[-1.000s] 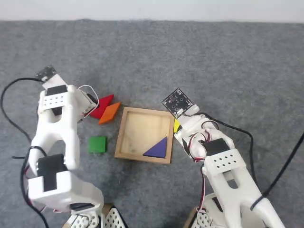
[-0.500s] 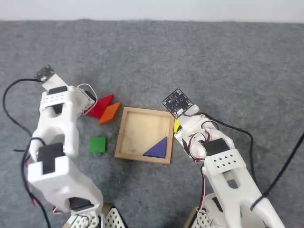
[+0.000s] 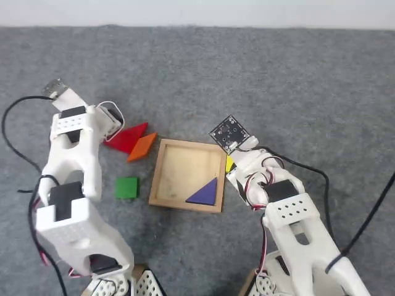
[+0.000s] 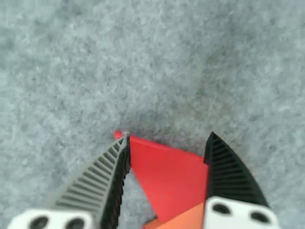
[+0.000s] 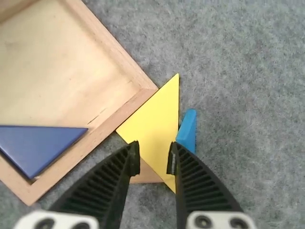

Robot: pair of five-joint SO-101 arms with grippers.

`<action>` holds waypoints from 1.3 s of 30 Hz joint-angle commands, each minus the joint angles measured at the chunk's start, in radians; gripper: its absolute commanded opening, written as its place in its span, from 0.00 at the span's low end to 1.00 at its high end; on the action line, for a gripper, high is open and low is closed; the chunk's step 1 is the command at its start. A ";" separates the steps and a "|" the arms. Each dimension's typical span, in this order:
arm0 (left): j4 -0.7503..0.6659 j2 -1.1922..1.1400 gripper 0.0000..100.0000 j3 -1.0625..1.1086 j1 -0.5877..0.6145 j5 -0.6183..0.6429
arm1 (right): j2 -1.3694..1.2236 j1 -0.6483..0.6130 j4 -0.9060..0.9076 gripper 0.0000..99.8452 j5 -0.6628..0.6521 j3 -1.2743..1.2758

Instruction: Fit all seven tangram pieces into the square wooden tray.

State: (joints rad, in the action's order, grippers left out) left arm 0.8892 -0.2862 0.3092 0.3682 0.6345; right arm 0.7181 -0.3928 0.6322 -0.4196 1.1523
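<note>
We moved the left gripper (image 4: pixel 168 137) toward the far edge of the table, jaws spread around the ungrasped red triangle (image 4: pixel 171 176); the right gripper (image 5: pixel 153 144) stayed narrowly parted.

The worktop (image 3: pixel 296 80) is covered in grey, felt-like fabric; a pale strip of wall (image 3: pixel 197 12) runs along its far edge.

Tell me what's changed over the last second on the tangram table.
The left arm moved forward, toward the far edge of the table, uncovering more of the red triangle, which lies between the open fingers of the left gripper. Nothing was grasped or released. The right gripper above the yellow triangle, the tray, blue triangle, orange piece and green square stayed put.
</note>
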 commanded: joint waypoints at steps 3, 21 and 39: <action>-0.040 0.009 0.25 -0.051 -0.023 -0.026 | 0.044 -0.007 0.010 0.10 -0.018 -0.058; 0.158 -0.075 0.25 -0.140 0.000 0.078 | 0.044 -0.008 0.008 0.10 -0.018 -0.058; 0.293 -0.456 0.25 -0.756 -0.104 0.196 | 0.050 -0.008 0.012 0.10 -0.018 -0.058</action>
State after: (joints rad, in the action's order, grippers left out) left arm 1.1500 -0.7219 -0.2923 0.2946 0.8186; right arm 0.7181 -0.3943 0.6322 -0.4242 1.1523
